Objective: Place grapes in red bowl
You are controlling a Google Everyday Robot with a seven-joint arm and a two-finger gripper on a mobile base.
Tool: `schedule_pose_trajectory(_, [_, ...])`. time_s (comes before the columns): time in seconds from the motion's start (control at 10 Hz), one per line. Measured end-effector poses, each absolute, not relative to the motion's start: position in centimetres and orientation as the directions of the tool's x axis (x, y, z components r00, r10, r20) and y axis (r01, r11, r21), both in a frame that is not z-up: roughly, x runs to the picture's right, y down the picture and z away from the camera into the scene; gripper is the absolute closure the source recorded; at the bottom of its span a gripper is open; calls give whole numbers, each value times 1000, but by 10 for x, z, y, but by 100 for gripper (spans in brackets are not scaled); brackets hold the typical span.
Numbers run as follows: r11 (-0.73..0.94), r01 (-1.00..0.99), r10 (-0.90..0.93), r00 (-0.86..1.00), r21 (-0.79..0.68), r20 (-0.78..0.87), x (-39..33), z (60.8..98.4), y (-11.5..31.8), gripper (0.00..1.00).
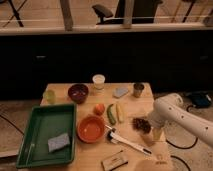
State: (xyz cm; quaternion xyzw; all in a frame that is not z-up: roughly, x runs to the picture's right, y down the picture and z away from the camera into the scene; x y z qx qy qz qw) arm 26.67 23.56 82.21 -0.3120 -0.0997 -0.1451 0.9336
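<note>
The grapes [141, 124], a small dark bunch, lie on the wooden table [95, 157] at its right side. The red bowl [91, 129] stands empty near the table's middle, left of the grapes and apart from them. My white arm reaches in from the right. Its gripper [150, 132] hangs low at the right edge of the grapes, right beside them, and looks open with nothing lifted. The fingertips are partly hidden behind the wrist.
A green tray [35, 131] holding a blue sponge [59, 142] fills the left side. An orange fruit [99, 108], a green vegetable [111, 114] and a yellow one [119, 112] lie between bowl and grapes. A dark bowl [78, 92], white cup [99, 81], can [138, 90] and white brush [127, 141] stand around.
</note>
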Motion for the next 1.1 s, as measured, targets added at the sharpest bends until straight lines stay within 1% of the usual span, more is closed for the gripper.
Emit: schedule_pose_trajectory(1.1, [761, 349, -222, 932, -548, 286, 267, 823, 236, 20])
